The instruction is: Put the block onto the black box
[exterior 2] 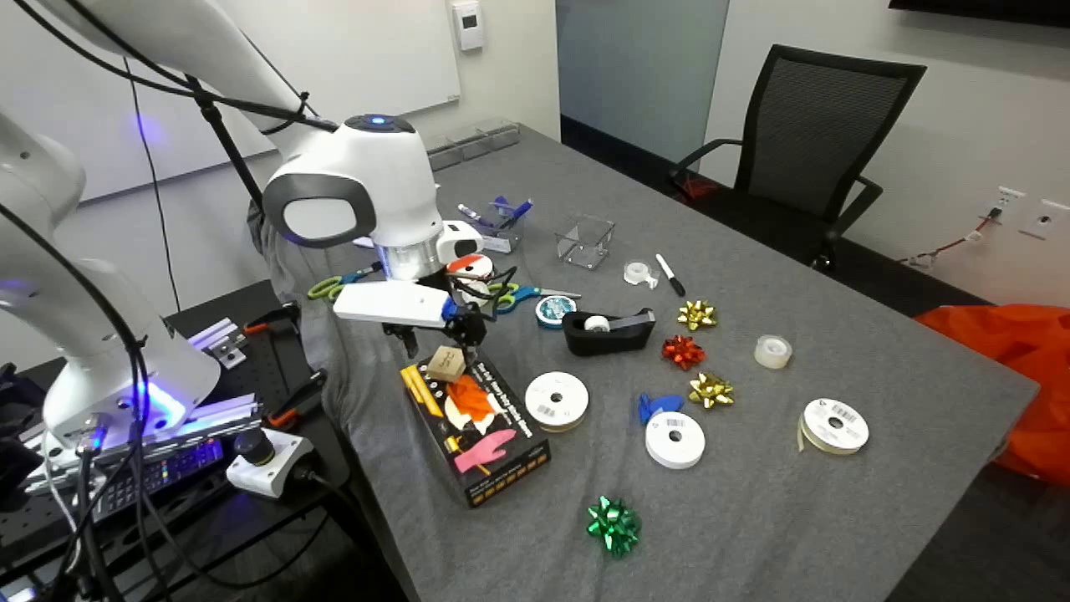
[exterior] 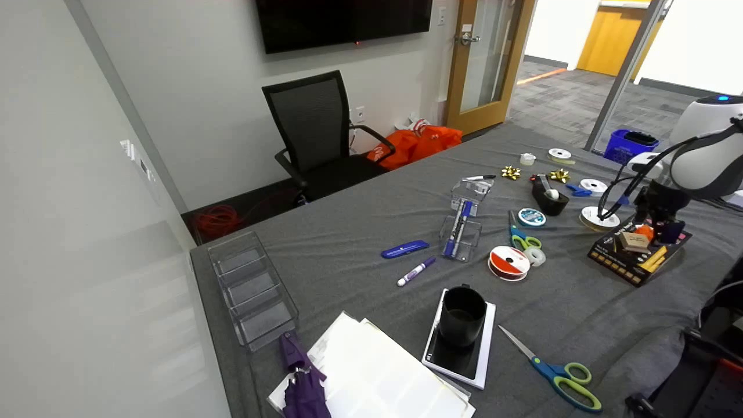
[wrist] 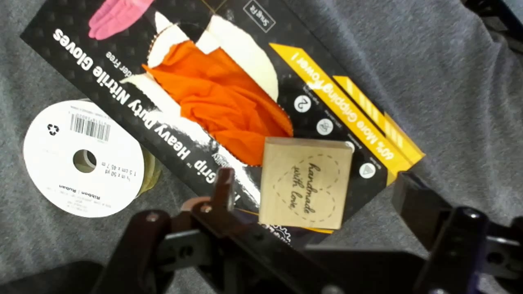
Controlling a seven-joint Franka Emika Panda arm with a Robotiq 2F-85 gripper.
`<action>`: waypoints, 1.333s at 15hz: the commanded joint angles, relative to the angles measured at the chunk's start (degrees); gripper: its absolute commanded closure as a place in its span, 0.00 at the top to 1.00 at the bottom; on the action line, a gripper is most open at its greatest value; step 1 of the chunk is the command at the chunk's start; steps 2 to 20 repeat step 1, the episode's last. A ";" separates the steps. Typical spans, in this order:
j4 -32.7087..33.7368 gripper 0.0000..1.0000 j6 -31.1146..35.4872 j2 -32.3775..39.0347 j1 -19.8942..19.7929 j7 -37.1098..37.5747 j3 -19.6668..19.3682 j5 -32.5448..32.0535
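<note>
A: Which step are we on?

B: The letting go, by our reading. Our block point(wrist: 306, 183) lies on the box point(exterior 2: 478, 428), near one end of its top, lettering up. The gripper point(wrist: 314, 183) is spread around it, fingertips point(wrist: 224, 183) on two sides with a gap to each in the wrist view.

A: So do we call the placing done?

B: We think so, apart from backing away. The next move calls for a straight rise with the jaws wide, so that neither finger catches the block. It sits near the end of the box, so we wouldn't risk any sideways drift first.

A: Are we sure it's fully on?

B: Not to the last corner. In the wrist view we can't tell whether the block's corner reaches past the box's end; the gripper's dark body covers part of that stretch, and no view gives us the block's underside.

A: And from outside?

B: In both exterior views we find the block on the box, but the fingers blend into the dark around them, so we can't judge how high they hang over it. In an exterior view the arm point(exterior: 703, 168) is cut off at the edge.
</note>
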 commanded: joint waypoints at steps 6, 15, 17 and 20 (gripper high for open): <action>-1.86 1.00 -0.45 -2.69 -0.22 -1.05 1.91 4.05; -1.86 1.00 -0.45 -2.69 -0.22 -1.05 1.91 4.05; -1.86 1.00 -0.45 -2.69 -0.22 -1.05 1.91 4.05; -1.86 1.00 -0.45 -2.69 -0.22 -1.05 1.91 4.05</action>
